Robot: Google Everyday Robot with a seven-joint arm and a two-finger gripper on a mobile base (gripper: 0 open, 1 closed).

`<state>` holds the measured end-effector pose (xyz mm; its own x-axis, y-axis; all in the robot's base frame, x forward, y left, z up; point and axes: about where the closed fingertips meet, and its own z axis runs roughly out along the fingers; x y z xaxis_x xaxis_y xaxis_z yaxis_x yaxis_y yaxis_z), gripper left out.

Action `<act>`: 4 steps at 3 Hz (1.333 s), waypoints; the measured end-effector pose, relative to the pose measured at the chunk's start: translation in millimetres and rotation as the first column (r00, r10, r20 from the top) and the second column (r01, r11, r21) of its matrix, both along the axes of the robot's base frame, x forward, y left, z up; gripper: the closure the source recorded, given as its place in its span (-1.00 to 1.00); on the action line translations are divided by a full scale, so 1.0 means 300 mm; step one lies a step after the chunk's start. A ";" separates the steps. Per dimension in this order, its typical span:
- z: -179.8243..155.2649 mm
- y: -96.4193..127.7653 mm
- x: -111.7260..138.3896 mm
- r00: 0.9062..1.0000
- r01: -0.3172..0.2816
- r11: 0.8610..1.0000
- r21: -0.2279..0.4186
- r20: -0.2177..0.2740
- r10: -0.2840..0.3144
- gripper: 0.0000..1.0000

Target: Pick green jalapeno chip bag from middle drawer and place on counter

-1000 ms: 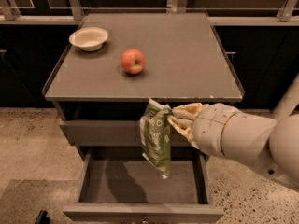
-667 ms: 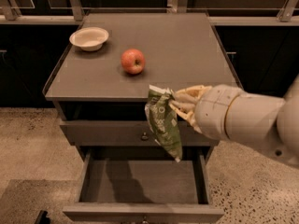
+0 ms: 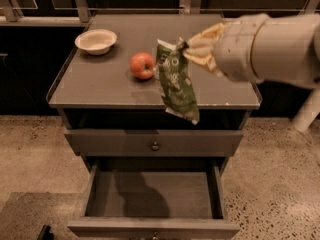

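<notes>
On the left rear of the counter (image 3: 100,86) sits a small white bowl (image 3: 96,40). Right of it, nearer the middle, lies a red apple (image 3: 143,65). Just beside the apple, the green jalapeno chip bag (image 3: 177,81) hangs crumpled over the counter's front part, its lower end dipping past the front edge. The gripper (image 3: 190,50) reaches in from the right and pinches the bag's top corner, fingers (image 3: 201,47) closed on it. Below, under a closed drawer front (image 3: 110,143), the middle drawer (image 3: 195,191) stands pulled out.
</notes>
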<state>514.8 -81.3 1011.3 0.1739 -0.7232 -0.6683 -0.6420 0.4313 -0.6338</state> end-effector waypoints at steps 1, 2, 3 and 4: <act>0.142 0.007 0.108 0.998 0.021 1.000 -0.016 0.063 -0.020 1.00; 0.257 -0.040 0.186 0.987 0.097 0.995 -0.003 0.132 -0.096 1.00; 0.298 -0.142 0.244 0.965 0.195 0.981 0.024 0.173 -0.196 1.00; 0.274 -0.269 0.280 0.942 0.270 0.959 0.084 0.184 -0.282 1.00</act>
